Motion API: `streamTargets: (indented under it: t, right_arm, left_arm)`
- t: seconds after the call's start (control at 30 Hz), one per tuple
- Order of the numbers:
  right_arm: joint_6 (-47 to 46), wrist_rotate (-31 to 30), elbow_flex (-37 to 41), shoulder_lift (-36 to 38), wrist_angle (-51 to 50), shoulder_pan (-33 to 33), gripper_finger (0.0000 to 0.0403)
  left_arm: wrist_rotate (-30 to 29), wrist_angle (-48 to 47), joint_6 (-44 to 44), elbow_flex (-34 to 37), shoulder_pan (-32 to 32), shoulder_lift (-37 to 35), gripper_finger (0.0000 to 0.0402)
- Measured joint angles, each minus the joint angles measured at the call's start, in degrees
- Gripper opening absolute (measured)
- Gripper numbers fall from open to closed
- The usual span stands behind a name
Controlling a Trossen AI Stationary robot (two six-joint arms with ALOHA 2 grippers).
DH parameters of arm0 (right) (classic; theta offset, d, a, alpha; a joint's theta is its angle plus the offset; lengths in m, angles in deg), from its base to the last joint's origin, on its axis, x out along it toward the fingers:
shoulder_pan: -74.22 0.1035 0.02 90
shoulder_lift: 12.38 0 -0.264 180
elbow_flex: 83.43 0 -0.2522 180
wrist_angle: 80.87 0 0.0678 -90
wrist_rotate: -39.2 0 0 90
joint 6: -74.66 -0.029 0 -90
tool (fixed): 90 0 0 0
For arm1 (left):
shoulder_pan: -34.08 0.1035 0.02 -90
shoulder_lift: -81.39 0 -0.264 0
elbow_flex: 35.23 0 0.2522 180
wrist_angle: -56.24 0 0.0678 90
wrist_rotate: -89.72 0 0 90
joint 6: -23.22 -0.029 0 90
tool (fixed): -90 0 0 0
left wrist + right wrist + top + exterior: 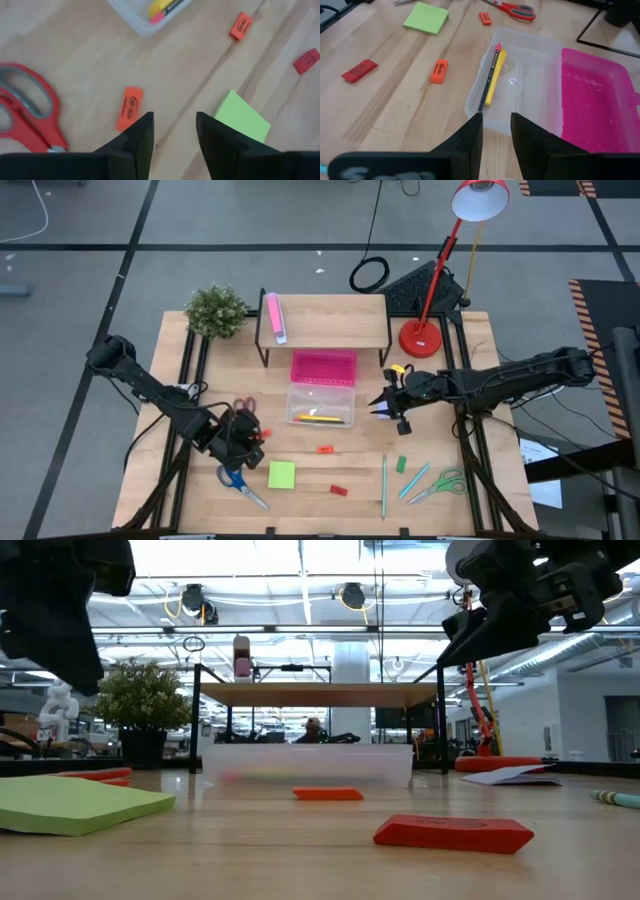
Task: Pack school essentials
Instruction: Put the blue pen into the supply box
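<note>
A clear box (320,405) holds a dark pencil (488,82) and a yellow marker (495,80); its pink tray (323,367) lies just behind it. My left gripper (240,438) hovers open above the table beside an orange eraser (130,107), with red scissors (25,115) and a lime-green note pad (243,121) to either side. My right gripper (385,402) hangs open in the air at the box's right end (495,135). Blue scissors (240,483), more erasers (325,448) (339,490), pens (383,485) and green scissors (445,483) lie flat on the near part of the table.
A low shelf (325,315) carrying a pink-and-white oblong object (273,317) stands behind the box. A potted plant (215,310) is at the far left and a red desk lamp (425,335) at the far right. A green eraser (401,465) lies near the pens.
</note>
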Motion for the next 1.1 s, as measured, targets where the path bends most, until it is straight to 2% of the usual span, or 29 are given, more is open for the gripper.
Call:
streamTargets:
  t: [0.2,0.43,0.63,0.87,1.0,1.1]
  right_arm:
    - [-0.1,0.0,0.0,0.0,0.0,0.0,0.0093]
    - [-0.2,0.0,0.0,0.0,0.0,0.0,0.0093]
    - [-0.5,0.1,0.0,0.0,0.0,0.0,0.0093]
    - [-0.8,0.4,0.0,0.0,-0.2,0.1,0.0093]
    - [-3.7,0.6,0.0,0.0,-2.2,0.6,0.0093]
    - [-9.0,3.3,0.0,0.0,-3.6,1.6,0.0093]
  left_arm:
    - [0.4,2.3,4.3,0.0,-1.6,0.3,0.0147]
    - [0.7,4.3,4.9,0.0,-2.4,2.4,0.0147]
    - [0.9,9.7,0.1,0.0,-2.4,5.5,0.0147]
    - [3.9,15.9,-4.5,0.0,-2.4,7.4,0.0147]
    - [4.0,18.2,-6.1,0.0,-2.4,7.7,0.0147]
    - [3.6,18.2,-7.5,0.0,-2.4,7.7,0.0147]
